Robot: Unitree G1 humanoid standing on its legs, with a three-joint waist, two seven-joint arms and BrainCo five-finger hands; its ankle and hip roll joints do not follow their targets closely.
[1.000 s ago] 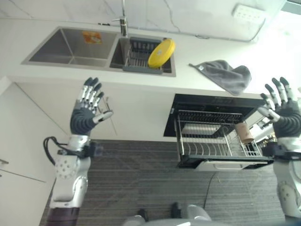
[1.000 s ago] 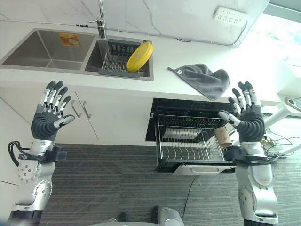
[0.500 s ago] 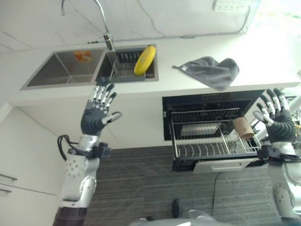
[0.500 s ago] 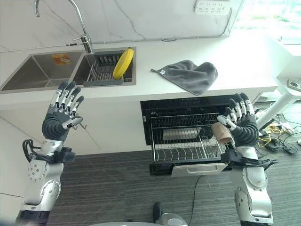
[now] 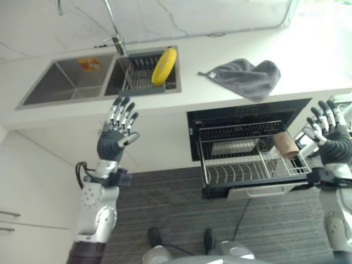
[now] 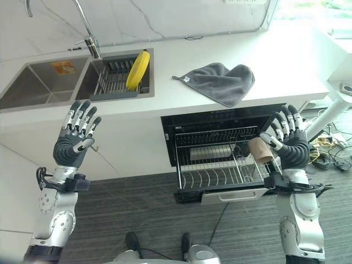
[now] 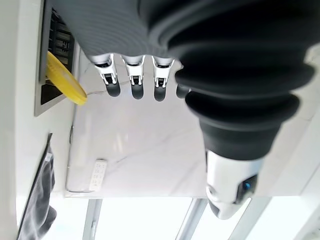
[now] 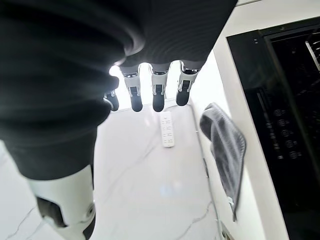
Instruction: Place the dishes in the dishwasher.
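A yellow plate (image 6: 137, 70) is seen standing on edge in a dark dish rack (image 6: 113, 82) set in the right basin of a steel double sink (image 6: 33, 91). The sink is let into a white table (image 6: 286, 66), and a curved tap (image 6: 88, 38) rises behind the rack. In the left wrist view the yellow plate (image 7: 65, 82) is seen past the fingertips, well apart from them.

Below the table edge, to the right of the sink, a dishwasher (image 6: 220, 118) is found open, with its wire rack (image 6: 220, 165) pulled out over the dark floor (image 6: 148, 220). A brown cup (image 6: 259, 150) is seen lying on its side at the right end of that rack, and a pale dish (image 6: 212, 152) is seen further in.

A grey cloth (image 6: 220, 82) is spread on the table above the dishwasher, well apart from the sink.

The left hand (image 6: 76, 144) is held up in front of the white cabinet fronts (image 6: 132, 148) below the sink, its fingers straight and spread, nothing held. The right hand (image 6: 291, 146) is raised just beside the right end of the pulled-out rack, near the brown cup, its fingers likewise straight and apart and nothing grasped. A wall socket (image 8: 167, 129) is seen past the right hand's fingertips in its wrist view.
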